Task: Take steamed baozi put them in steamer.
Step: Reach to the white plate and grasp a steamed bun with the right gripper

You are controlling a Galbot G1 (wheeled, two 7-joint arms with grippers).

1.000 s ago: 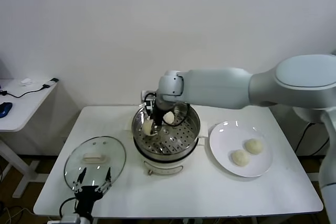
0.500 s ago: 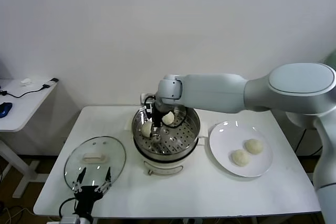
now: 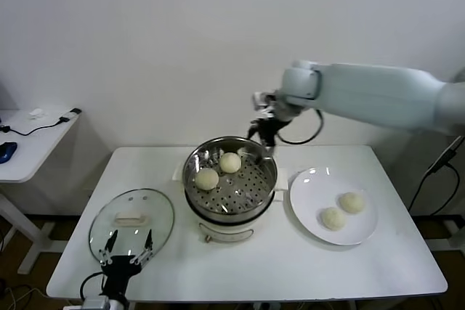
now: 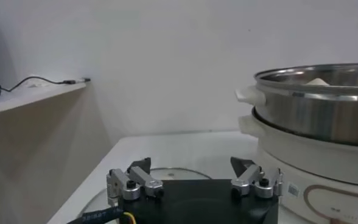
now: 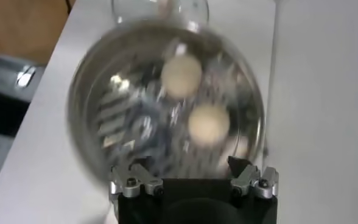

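Note:
The shiny steel steamer (image 3: 265,186) stands mid-table on its white base. Two cream-white baozi lie on its perforated tray, one at the left (image 3: 207,178) and one farther back (image 3: 230,162). Two more baozi (image 3: 333,218) (image 3: 352,202) lie on the white plate (image 3: 305,183) to the right. My right gripper (image 3: 262,130) is open and empty, raised above the steamer's back right rim. In the right wrist view the steamer (image 5: 87,91) and both baozi (image 5: 181,77) (image 5: 209,124) show below my right gripper (image 5: 192,169). My left gripper (image 3: 128,250) is open and parked at the table's front left.
A round glass lid (image 3: 102,226) with a white handle lies flat at the front left, just beyond the left gripper; it also shows in the left wrist view (image 4: 167,174). A side table (image 3: 29,143) with cables stands left of the main table.
My right gripper let go of a baozi at the tray's left side, then rose out of the steamer and swung up and to the right. The left arm has not moved.

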